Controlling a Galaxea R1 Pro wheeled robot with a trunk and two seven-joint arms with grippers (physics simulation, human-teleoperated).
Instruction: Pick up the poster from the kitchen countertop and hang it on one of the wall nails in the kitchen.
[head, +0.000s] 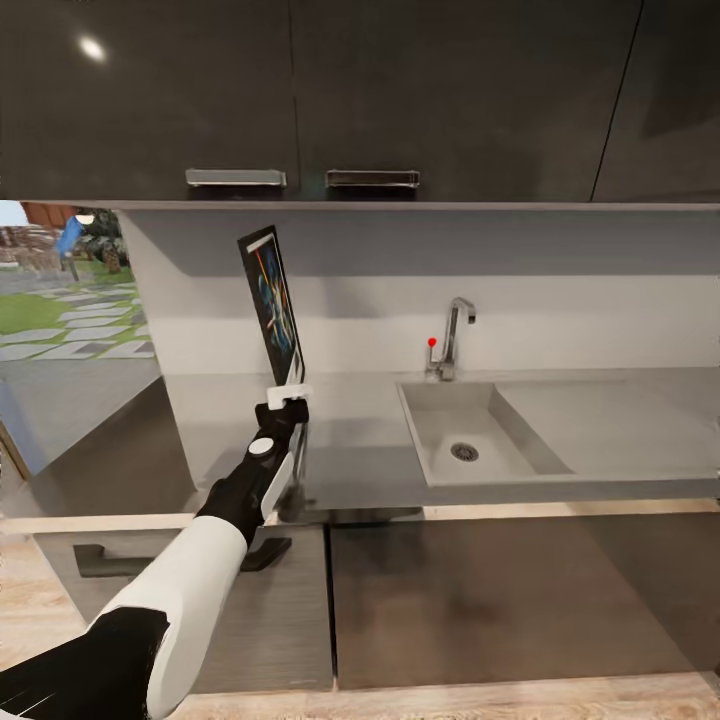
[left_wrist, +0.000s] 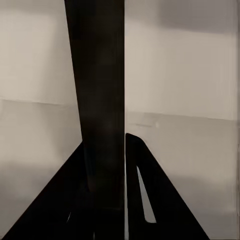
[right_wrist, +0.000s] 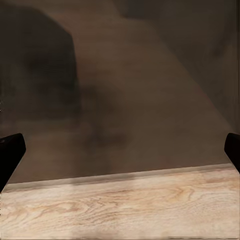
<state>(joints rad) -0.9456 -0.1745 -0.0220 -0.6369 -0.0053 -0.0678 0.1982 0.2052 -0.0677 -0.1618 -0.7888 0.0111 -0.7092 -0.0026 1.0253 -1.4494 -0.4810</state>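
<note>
Held upright above the kitchen countertop, the poster is turned almost edge-on to the head camera, so its picture is foreshortened to a narrow strip of bright colours on dark blue and no lettering can be made out. Its long axis runs vertically, leaning slightly back at the top, and its face looks toward the sink. The lower edge is hidden behind the left gripper, whose dark fingertips are closed on the frame's bottom corner. In the left wrist view the poster appears as a broad dark band rising between the two dark fingers, which press against it from either side.

The right gripper shows just its two dark fingertips at the picture's edges, spread wide apart with nothing between them, over a blurred dark cabinet front and pale wood floor.

The worktop is matte grey. A slim tap with a red-tipped lever stands behind the sink. Dark upper cabinets with two metal handles hang above a plain light wall; dark lower cabinets sit below. A window at the far left shows a garden path, cut off by the frame.
</note>
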